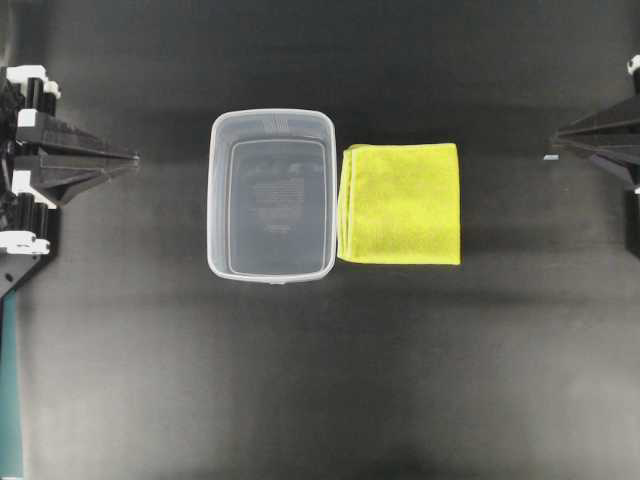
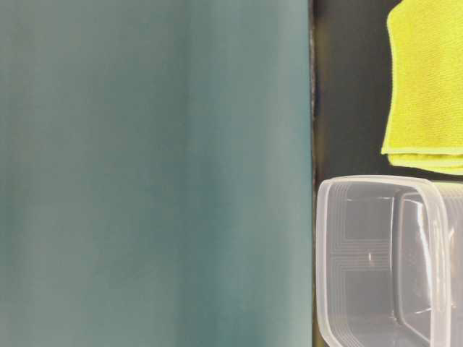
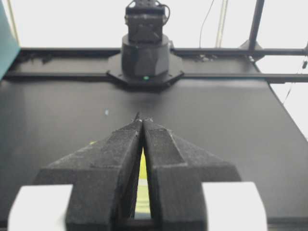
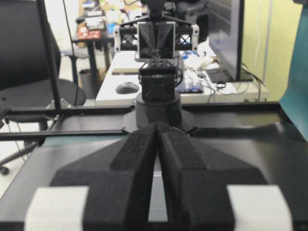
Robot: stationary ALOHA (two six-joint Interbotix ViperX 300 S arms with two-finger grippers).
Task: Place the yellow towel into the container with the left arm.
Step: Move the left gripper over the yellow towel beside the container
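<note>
The yellow towel (image 1: 400, 203) lies flat and folded on the black table, touching the right side of the clear container (image 1: 212, 200). The container stands empty at the table's middle. My left gripper (image 1: 135, 157) is shut and empty at the far left edge, pointing toward the container and well away from it. My right gripper (image 1: 555, 143) is shut and empty at the far right edge, away from the towel. In the left wrist view the shut fingertips (image 3: 143, 119) meet, and a sliver of yellow towel (image 3: 142, 168) shows through the gap behind them. The right wrist view shows its jaws (image 4: 158, 125) closed.
A teal wall (image 2: 145, 173) fills the left of the table-level view, with the towel (image 2: 427, 79) and container (image 2: 376, 182) at its right. Each wrist view shows the opposite arm's base (image 3: 145, 53) (image 4: 156, 96) across the black table.
</note>
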